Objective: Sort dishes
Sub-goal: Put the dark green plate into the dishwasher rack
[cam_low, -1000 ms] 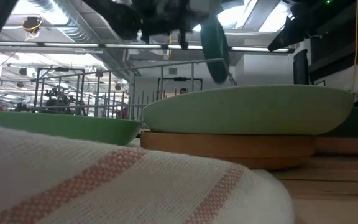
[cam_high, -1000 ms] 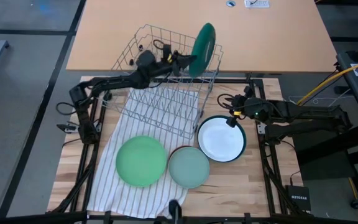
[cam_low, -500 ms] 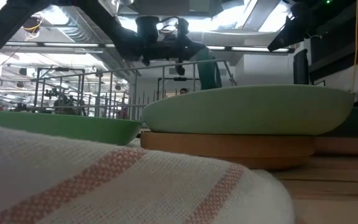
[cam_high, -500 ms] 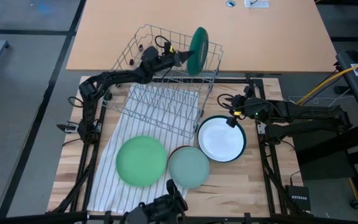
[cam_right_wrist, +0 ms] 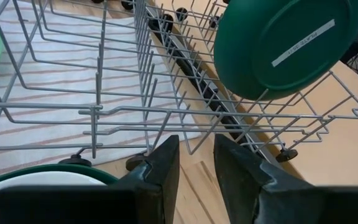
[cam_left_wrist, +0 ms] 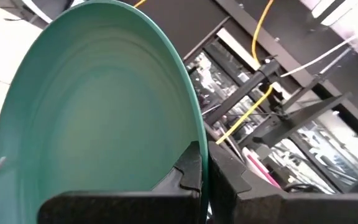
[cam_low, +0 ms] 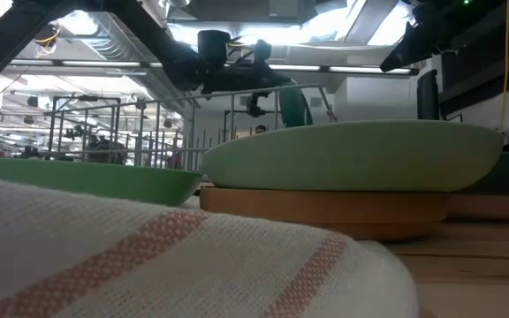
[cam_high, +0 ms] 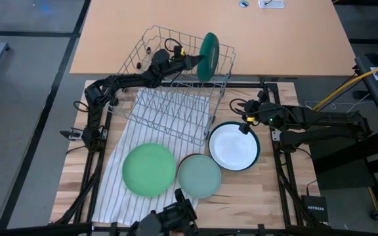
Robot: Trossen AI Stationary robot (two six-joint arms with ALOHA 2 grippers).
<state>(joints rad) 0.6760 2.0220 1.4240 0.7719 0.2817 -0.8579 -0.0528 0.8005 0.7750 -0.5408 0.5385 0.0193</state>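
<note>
Holding the dark green plate (cam_high: 209, 56) on edge by its rim, the left gripper (cam_high: 190, 62) is clamped shut on it at the far end of the grey wire rack (cam_high: 169, 108), with the plate upright among the tines near the rack's far right corner; the left wrist view shows both fingers (cam_left_wrist: 188, 171) pinching the plate's edge. Whether the plate is already seated between the tines cannot be told, so this placement is judged to be in progress, not finished. The right gripper (cam_high: 236, 107) waits with its jaws partly open and empty, just beside the rack's right side and near the far edge of the white plate with dark rim (cam_high: 233, 147). Progress is judged as early: no other plate stands in the rack. Plates left on the table, counted: one light green plate (cam_high: 149, 170) on the white striped cloth (cam_high: 120, 157), one pale mint plate (cam_high: 199, 176) stacked on one brown plate (cam_low: 325, 212), and the one white dark-rimmed plate, four in all. With the plate in hand, five plates are visible; no pink plate can be made out. Also counted: one rack, one cloth, two arms.
</note>
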